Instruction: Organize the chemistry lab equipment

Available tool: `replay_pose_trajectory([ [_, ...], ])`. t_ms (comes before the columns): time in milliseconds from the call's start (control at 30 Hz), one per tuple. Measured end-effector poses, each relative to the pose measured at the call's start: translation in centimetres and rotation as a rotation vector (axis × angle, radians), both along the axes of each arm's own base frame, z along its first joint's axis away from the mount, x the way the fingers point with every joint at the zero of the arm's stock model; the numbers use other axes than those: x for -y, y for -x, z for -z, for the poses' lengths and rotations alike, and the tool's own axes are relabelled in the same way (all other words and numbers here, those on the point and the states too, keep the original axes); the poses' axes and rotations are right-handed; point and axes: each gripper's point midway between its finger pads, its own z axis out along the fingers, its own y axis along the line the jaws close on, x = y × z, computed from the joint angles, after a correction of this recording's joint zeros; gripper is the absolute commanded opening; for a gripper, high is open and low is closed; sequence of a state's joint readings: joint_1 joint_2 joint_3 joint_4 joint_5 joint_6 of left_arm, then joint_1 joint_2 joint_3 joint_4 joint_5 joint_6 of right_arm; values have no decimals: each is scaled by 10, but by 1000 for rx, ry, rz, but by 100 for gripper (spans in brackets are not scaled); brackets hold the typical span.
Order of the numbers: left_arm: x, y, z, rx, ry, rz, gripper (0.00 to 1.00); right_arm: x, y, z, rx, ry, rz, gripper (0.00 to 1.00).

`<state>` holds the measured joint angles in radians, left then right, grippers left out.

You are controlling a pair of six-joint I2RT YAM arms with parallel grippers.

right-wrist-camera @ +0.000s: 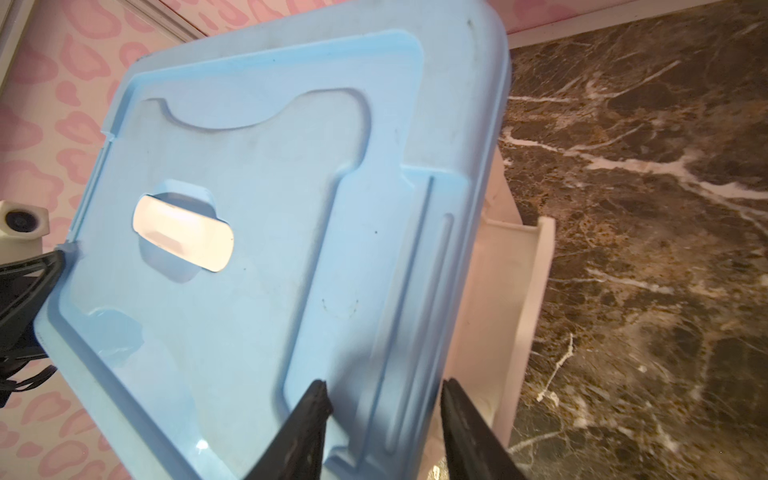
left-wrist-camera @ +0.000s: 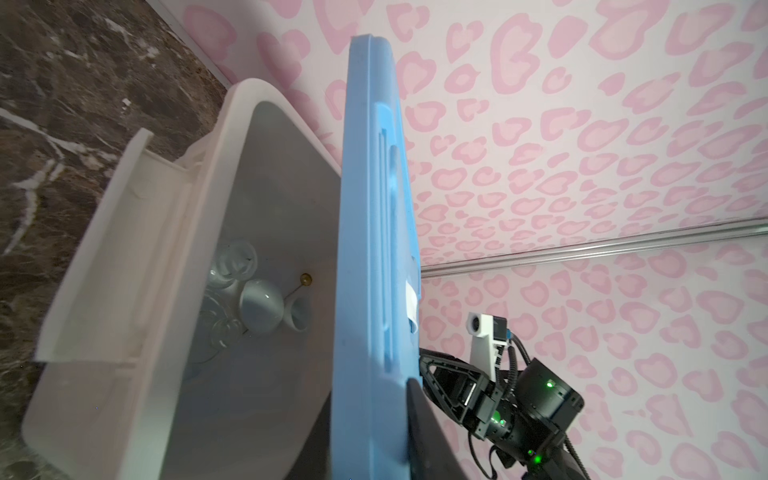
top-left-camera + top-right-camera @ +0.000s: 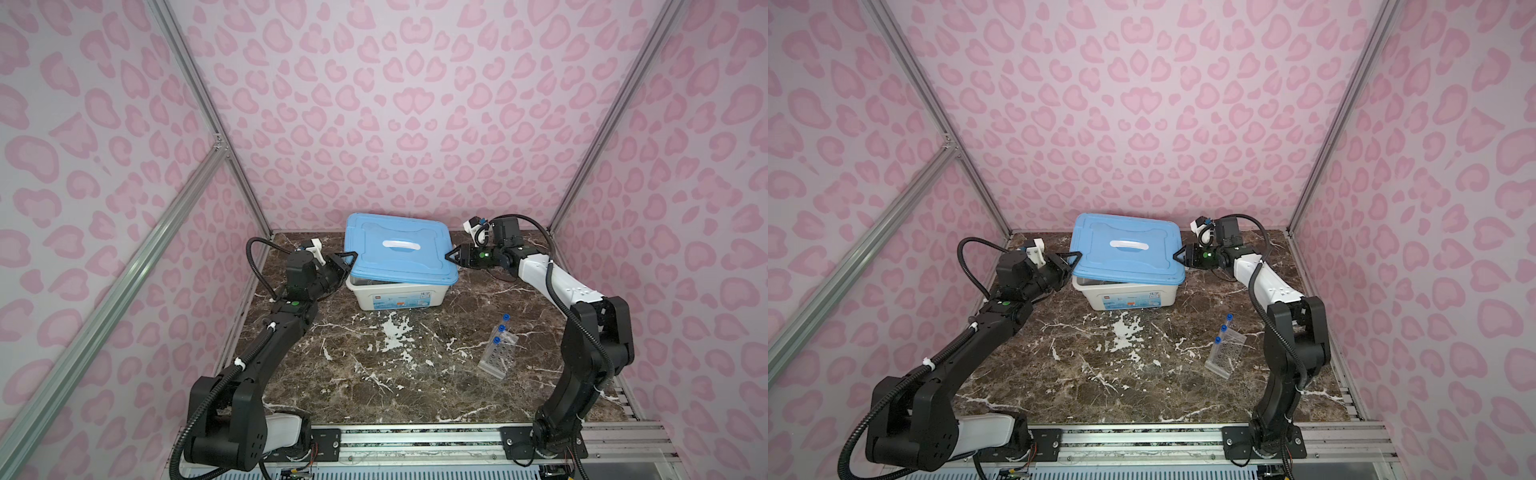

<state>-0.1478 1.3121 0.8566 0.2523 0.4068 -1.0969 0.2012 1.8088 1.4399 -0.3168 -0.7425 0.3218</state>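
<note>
Blue lid [image 3: 399, 249] tilted above white box [image 3: 399, 298], gap at front. R end effector [image 3: 451, 255] pinches lid's right rim, jaws narrow. L end effector [image 3: 348, 257] at left rim, one finger [image 2: 415, 415] on top, other hidden: can't tell if clamped. Dishes [image 2: 259, 305] & flasks [image 2: 232, 262] inside box; rack [image 3: 496, 358] w/ tubes [image 3: 497, 340] on worktop [image 3: 374, 395], front right.

Left arm [image 3: 266, 349] and right arm [image 3: 590, 353]: both black, one white link apiece!
Ribbed black cables [image 3: 559, 301] alongside, white zip ties [image 3: 239, 362] on the left, green lights [image 3: 482, 254] glowing, white camera blocks [image 3: 473, 226] at the wrists.
</note>
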Motion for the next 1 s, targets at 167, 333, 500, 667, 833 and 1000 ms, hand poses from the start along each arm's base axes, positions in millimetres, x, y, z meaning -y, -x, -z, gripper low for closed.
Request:
replay_pose_trajectory([
  [167,-11,2,22,-65,-81,-41,50,-1,1,2,-11,-4,0,45],
  [333,-16,6,29,-87,-134,-48,56,-1,-1,1,-9,-4,0,44],
  [500,-22,8,30,-97,-187,-64,58,-2,-1,1,-9,-2,1,44],
  [667,-27,13,31,-110,-235,-71,60,-2,-1,2,-9,5,1,44],
  [833,-32,18,37,-129,-277,-77,63,-2,-1,1,-8,9,0,48],
  [1000,-39,17,38,-127,-308,-80,89,1,-1,-2,1,19,8,57],
])
